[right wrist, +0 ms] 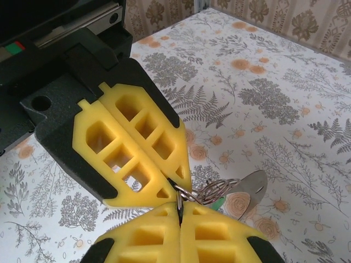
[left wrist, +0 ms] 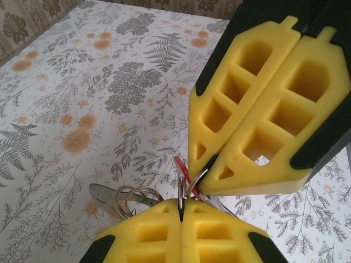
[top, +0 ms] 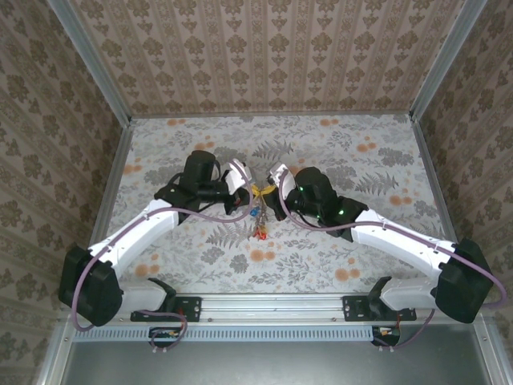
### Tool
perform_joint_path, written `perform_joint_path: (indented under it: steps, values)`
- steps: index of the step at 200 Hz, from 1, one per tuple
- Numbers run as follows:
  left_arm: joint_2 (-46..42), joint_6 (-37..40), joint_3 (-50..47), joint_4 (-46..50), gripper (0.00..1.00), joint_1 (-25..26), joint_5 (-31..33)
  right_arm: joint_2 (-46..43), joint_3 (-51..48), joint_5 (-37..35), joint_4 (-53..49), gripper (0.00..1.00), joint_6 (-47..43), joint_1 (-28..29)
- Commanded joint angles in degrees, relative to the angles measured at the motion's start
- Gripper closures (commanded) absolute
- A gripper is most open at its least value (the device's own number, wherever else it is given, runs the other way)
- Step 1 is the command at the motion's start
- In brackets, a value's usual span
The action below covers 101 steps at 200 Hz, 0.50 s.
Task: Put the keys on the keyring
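**A:** What are the jaws doing?

**B:** The left gripper (left wrist: 181, 205) has its jaws pressed together, with a thin wire loop of the keyring (left wrist: 192, 182) nipped in the seam at the tips. The right gripper (left wrist: 207, 164) meets it tip to tip, also closed, pinching the same ring from the other side.

**A:** And the keys?

**B:** The keys (top: 257, 218) hang off the ring in a small bunch right under the meeting point. From above I see yellow, blue and red specks trailing toward the near edge. The right wrist view shows a flat silver key blade (right wrist: 253, 185) sticking out beside coiled wire loops. I cannot tell whether the bunch rests on the table.

**A:** How do the arms stand?

**B:** The left arm (top: 136, 233) and right arm (top: 401, 237) both reach inward from their bases, forming a shallow V that closes at mid-table. White links, black joints and wrists.

**A:** What do the fingers look like?

**B:** The fingers (right wrist: 137, 148) are matte yellow and wedge-shaped, with open recessed cells, backed by black mounts.

**A:** And around them?

**B:** The table (top: 361, 152) is covered in a pale print of grey ferns and orange blossoms. The walls (top: 264, 48) carry beige damask wallpaper between metal corner posts. A metal rail (top: 272, 306) runs along the near edge where the bases are bolted.
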<state>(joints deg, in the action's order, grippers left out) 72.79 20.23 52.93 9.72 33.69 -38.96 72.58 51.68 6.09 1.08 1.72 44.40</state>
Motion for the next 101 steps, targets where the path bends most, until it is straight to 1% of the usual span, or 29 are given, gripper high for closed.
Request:
perform_joint_path:
  steps: [1,36,101]
  values:
    - [0.5,-2.8,2.0,-3.4,1.0,0.9,-2.4,-0.5,0.0,-4.0,1.8,1.0,0.3,0.8]
    - [1.1,-5.2,1.9,-4.8,1.0,1.0,-2.8,-1.2,-1.0,-8.4,3.7,1.0,0.6,2.0]
    - [0.0,-5.2,0.7,-6.4,1.0,1.3,-2.6,-1.0,-0.7,-19.4,0.4,1.0,2.4,3.1]
